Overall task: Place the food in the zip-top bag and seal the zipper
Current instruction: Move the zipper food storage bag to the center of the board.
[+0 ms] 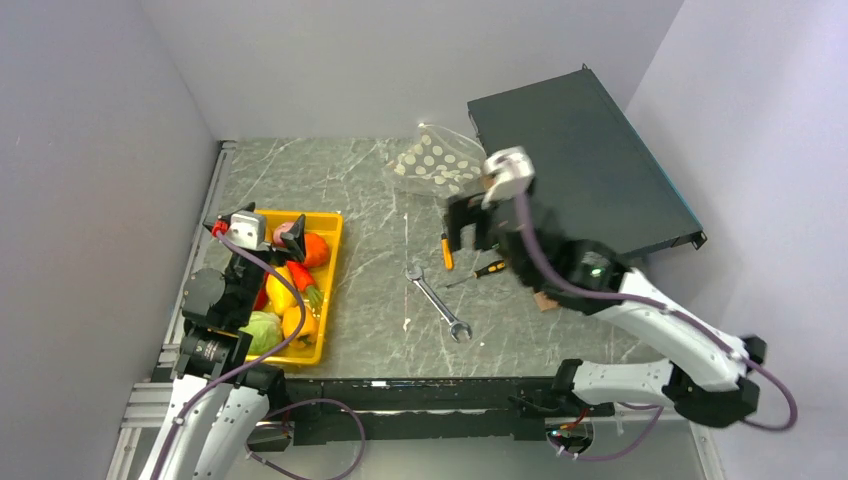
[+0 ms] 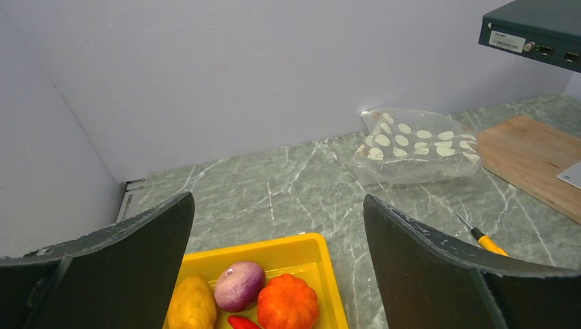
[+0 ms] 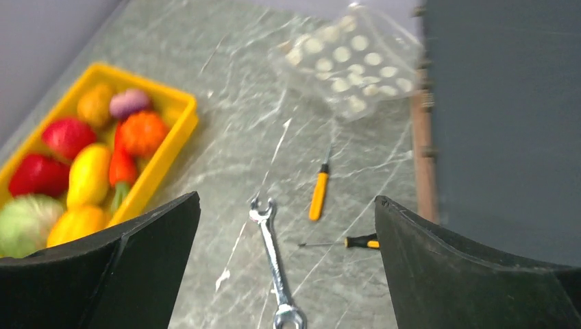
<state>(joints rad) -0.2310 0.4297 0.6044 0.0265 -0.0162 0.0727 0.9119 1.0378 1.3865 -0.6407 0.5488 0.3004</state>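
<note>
Food heaped in yellow tray, bench left. Zip-top bag laid far side, near black box. Wrench, screwdrivers scattered between. Left end effector, right end effector spread wide, nothing gripped.

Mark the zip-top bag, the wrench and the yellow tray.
zip-top bag (image 2: 418, 145): left wrist view, middle of the dotted panel.
wrench (image 3: 274, 259): right wrist view, middle of its shaft.
yellow tray (image 3: 175, 142): right wrist view, its outer side wall.
</note>
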